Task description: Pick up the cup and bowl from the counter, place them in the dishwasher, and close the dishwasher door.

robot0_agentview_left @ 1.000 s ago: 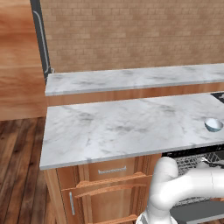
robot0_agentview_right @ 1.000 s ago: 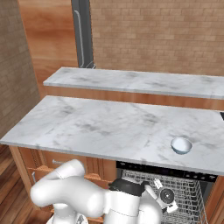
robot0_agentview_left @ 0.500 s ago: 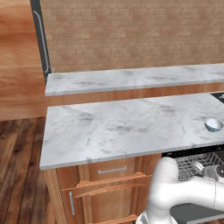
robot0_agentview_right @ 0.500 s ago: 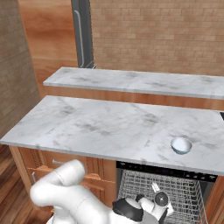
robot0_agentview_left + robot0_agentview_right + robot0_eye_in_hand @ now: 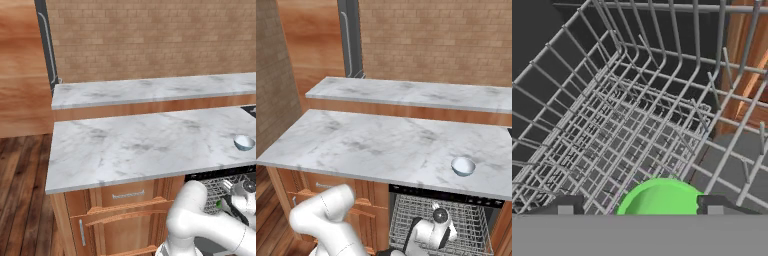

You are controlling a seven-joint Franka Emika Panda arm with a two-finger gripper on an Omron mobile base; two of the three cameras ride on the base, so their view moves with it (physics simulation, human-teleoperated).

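Observation:
The bright green cup (image 5: 659,197) rests in the grey wire rack (image 5: 637,115) of the dishwasher (image 5: 441,194), which stands open under the counter (image 5: 381,145). My gripper (image 5: 639,207) is open, one fingertip on each side of the cup with a gap on the left. The hand (image 5: 440,227) hangs low over the rack (image 5: 476,220); from the left base view a speck of the green cup (image 5: 218,203) shows beside it. The pale bowl (image 5: 463,166) (image 5: 244,142) sits upright near the counter's front right edge. The dishwasher door is partly in view, folded down below the rack.
A narrower marble ledge (image 5: 406,92) runs behind the counter, below a brick wall. Wooden drawer fronts with metal handles (image 5: 127,195) sit left of the dishwasher. A dark upright frame (image 5: 350,37) stands at the back left.
The jaws were shut on the cup and have now spread wide, letting it go in the rack. The hand dipped lower into the rack. The bowl has not moved.

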